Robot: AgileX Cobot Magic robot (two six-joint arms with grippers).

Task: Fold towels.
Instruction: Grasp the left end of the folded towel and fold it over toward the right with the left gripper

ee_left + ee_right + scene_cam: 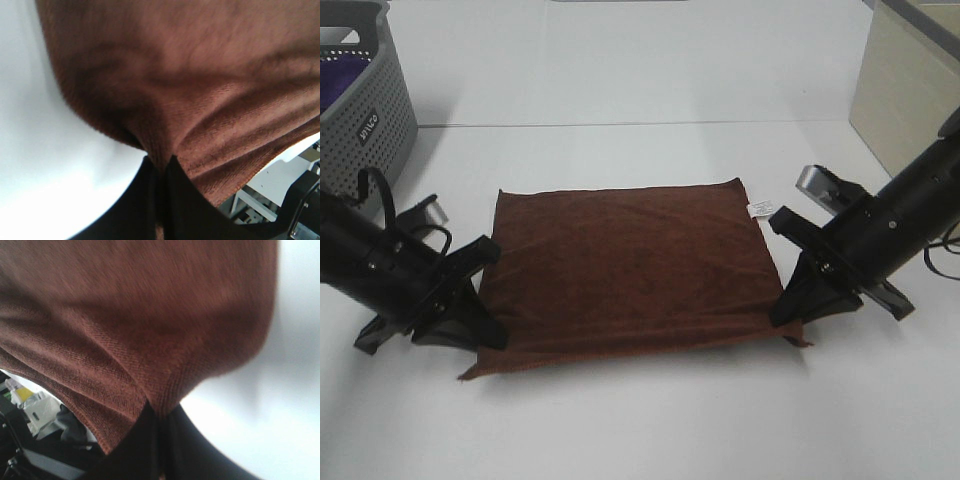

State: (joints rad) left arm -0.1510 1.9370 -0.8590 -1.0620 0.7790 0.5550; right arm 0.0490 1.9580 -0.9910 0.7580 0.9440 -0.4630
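Where the desk comes nearest the camera it is bare white, and just beyond that strip lies the near edge of the towel, a dark brown cloth spread square to the desk's edges around the middle.

The left gripper is at the towel's near-left corner. Its black jaws are pressed together on a pinch of the brown fabric, which bunches into folds above the jaw tips in the left wrist view.

The right gripper is at the near-right corner, clamped tight on the cloth in the same way.

Between the two grips the near edge sits slightly raised, with a shadow under it, and both corner tips droop outward past the jaws. The rest of the towel lies flat toward the far side.

A small white tag sticks out from its right edge, close to the far-right corner of the cloth.

Farther back, a grey perforated basket stands at the desk's far-left corner, well apart from the towel, with a purple cloth inside it. A beige panel stands by the far-right corner.
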